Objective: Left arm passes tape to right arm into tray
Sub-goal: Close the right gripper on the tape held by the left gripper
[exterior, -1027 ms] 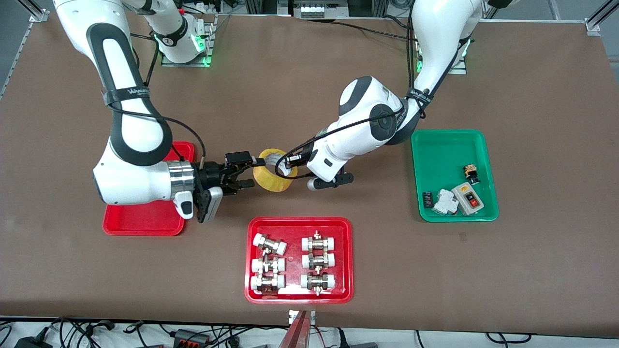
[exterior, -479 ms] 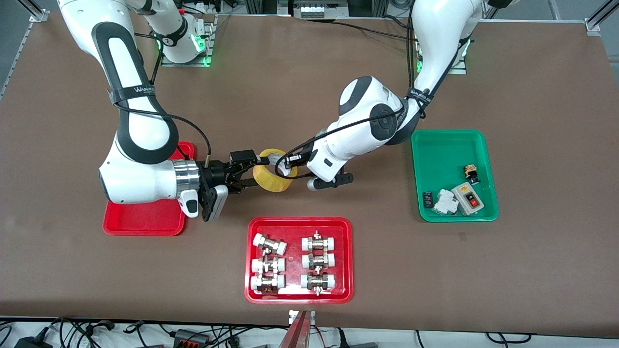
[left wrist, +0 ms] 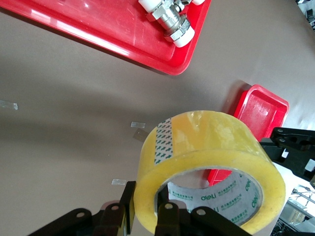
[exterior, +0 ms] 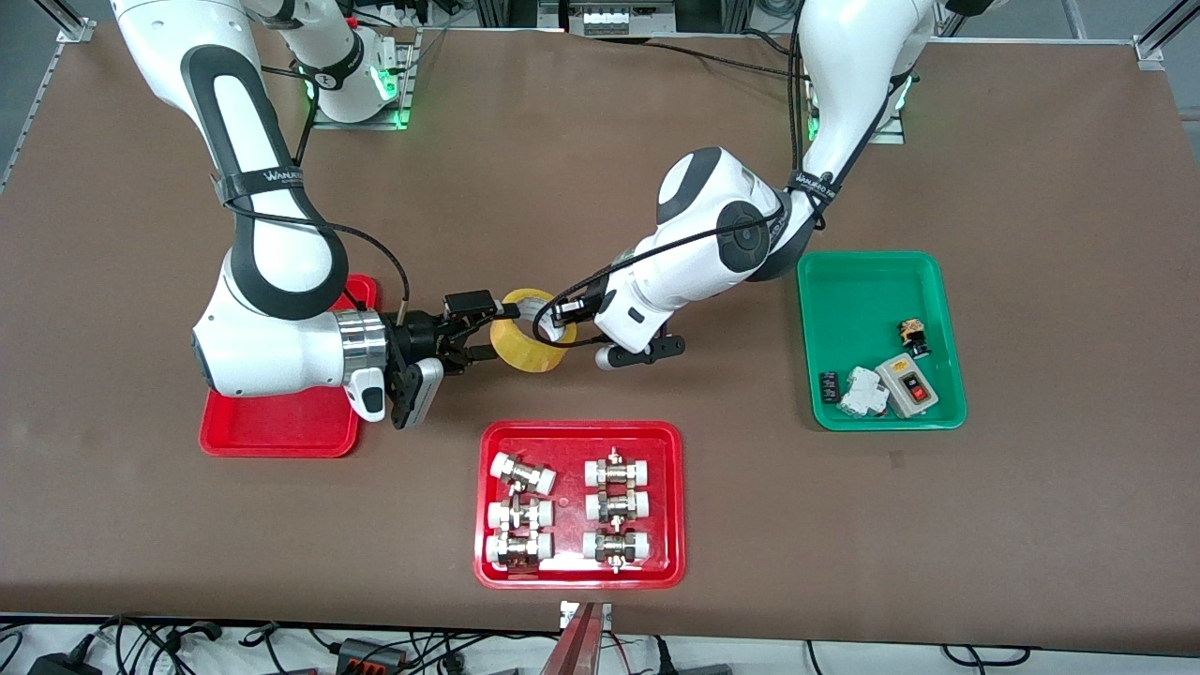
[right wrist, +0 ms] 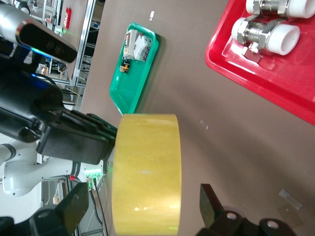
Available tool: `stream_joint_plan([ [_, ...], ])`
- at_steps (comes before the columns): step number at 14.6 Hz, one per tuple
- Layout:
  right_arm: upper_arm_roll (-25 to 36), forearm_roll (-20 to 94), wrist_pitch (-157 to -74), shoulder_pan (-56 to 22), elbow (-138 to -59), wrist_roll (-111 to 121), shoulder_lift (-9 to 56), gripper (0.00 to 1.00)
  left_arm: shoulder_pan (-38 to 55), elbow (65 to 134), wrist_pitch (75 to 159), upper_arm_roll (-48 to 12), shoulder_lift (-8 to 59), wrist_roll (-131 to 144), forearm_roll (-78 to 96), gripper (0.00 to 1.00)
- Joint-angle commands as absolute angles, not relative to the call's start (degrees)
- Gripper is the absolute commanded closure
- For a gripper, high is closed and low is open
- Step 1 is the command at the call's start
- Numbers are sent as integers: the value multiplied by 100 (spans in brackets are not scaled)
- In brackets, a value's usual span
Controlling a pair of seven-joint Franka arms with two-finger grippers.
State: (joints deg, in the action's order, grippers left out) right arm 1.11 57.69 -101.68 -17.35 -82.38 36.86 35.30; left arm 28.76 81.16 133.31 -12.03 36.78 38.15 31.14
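Handover mid-air, centre of the front frame: tape is held over bare surface by the left claw, clamped shut on the roll's wall, one finger through the core as the left wrist view shows. Right claw comes in from the frame's left with its fingers spread wide, one on each side of the roll, gripping nothing yet; right wrist view shows gaps between both fingers and the yellow band.

Tray, the plain red one, sits at lower left of the frame under the right arm's wrist, mostly covered by it. Red tray with pipe fittings is lower centre, green tray with switches at the frame's right; neither is the target.

Doing the step well, as I judge it: close the right claw squarely across the roll's width, centred on the band so it doesn't tilt out. Left arm should keep its grip until the right one is firm, then release and back out along the core axis so its finger doesn't snag the roll. Risk: early release drops the tape onto the surface.

Versus a second ago: right arm has barely shifted, its claw already straddling the roll then. Left arm and tape unchanged. Half a second ago looks nearly identical.
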Motion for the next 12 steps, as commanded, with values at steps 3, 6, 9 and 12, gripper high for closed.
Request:
stream_joint_plan([
  [3, 114, 5678, -10020, -1740, -8209, 3691, 3542, 2, 2936, 7919, 13333, -1151, 3727, 3902, 3173, 97],
  [6, 114, 5669, -10002, -1731, -8209, 3744, 3542, 11, 2936, 7919, 13333, -1151, 3727, 3902, 3173, 97],
  [9, 114, 5678, -10002, -1740, -8200, 3744, 3542, 48, 2936, 7919, 13333, -1151, 3727, 3902, 3173, 97],
  [12, 114, 5660, -10011, -1758, -8200, 3744, 3551, 71, 2936, 7919, 13333, -1151, 3727, 3902, 3173, 97],
])
